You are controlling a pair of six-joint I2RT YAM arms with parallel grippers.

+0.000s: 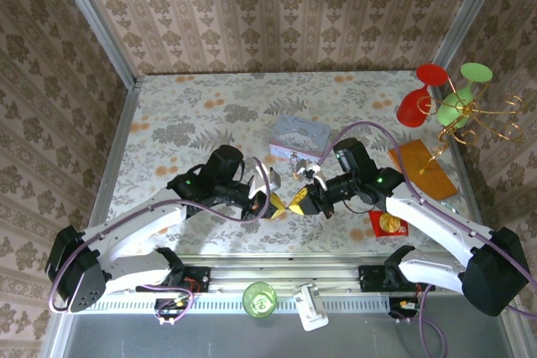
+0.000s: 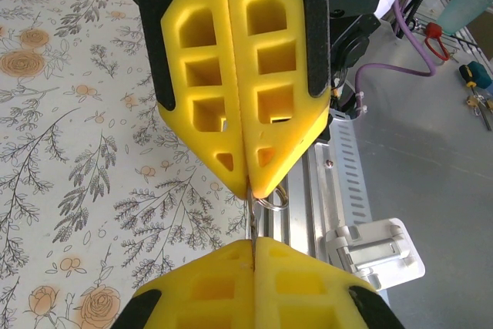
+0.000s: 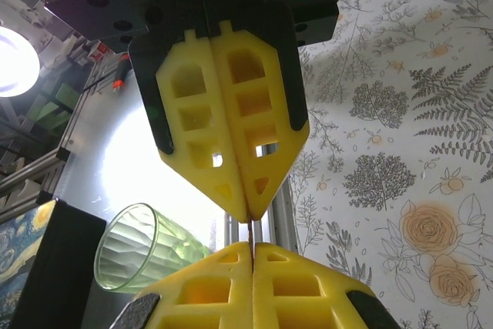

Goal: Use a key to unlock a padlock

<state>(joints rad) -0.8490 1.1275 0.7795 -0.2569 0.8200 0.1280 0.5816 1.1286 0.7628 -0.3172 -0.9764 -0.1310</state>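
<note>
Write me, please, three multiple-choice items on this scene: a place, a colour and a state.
1. Where is the green glass? A) on the blue tin B) by the near metal rail C) far left corner
2. What colour are the claw fingers? A) yellow B) white C) red
3. How are the left claw and right claw? A) both open B) both shut, tip to tip C) one open
Answers: B, the top view puts it at the rail; A, both wrist views show yellow; B, both seams close on the key.
</note>
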